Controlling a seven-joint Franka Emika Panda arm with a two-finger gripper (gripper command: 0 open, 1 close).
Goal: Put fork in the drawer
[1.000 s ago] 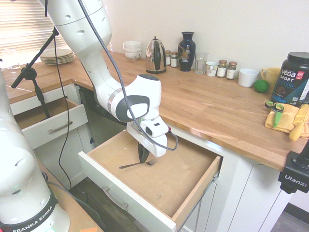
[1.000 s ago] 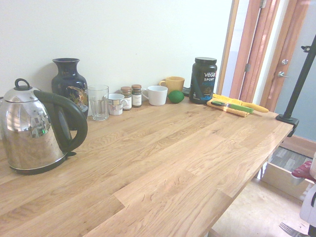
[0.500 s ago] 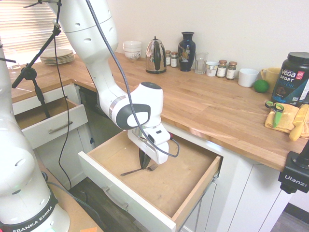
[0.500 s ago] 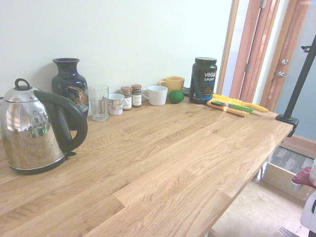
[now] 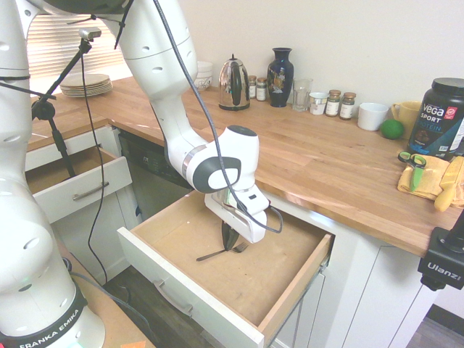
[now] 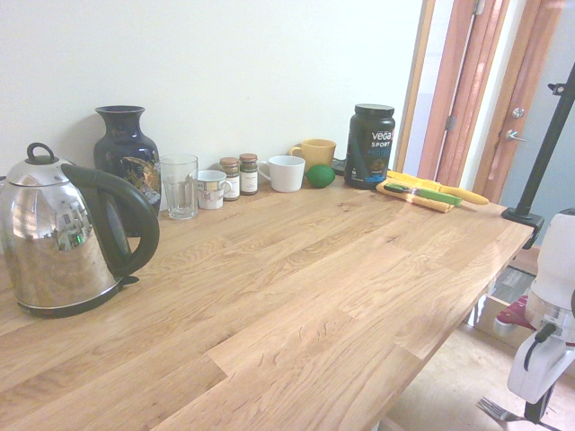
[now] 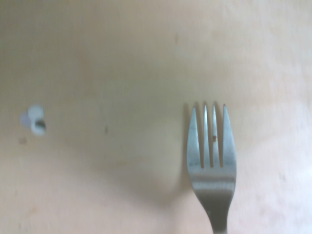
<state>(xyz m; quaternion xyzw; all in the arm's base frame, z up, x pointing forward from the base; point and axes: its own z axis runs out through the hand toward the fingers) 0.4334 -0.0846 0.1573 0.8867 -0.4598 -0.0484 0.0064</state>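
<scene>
"Quick, what's up front?"
"Open drawer (image 5: 168, 281), white front, bar handle (image 5: 172, 300). Inside it, my claw (image 5: 228, 247) is pressed together on the fork (image 5: 210, 255)."
"Fork's where?"
"In the drawer, low near its bottom, tines beside my fingertips."
"Behind?"
"Wooden counter (image 5: 312, 170). Farther back: kettle (image 5: 234, 85), blue vase (image 5: 280, 78). Next."

fork (image 5: 210, 256) and gripper (image 5: 230, 236) shifted together across the drawer (image 5: 283, 279), away from the smaller drawer (image 5: 80, 190), white bowls (image 5: 204, 76) now partly covered by the arm (image 5: 163, 87), more of the gripper and arm brought into the second exterior view
</scene>
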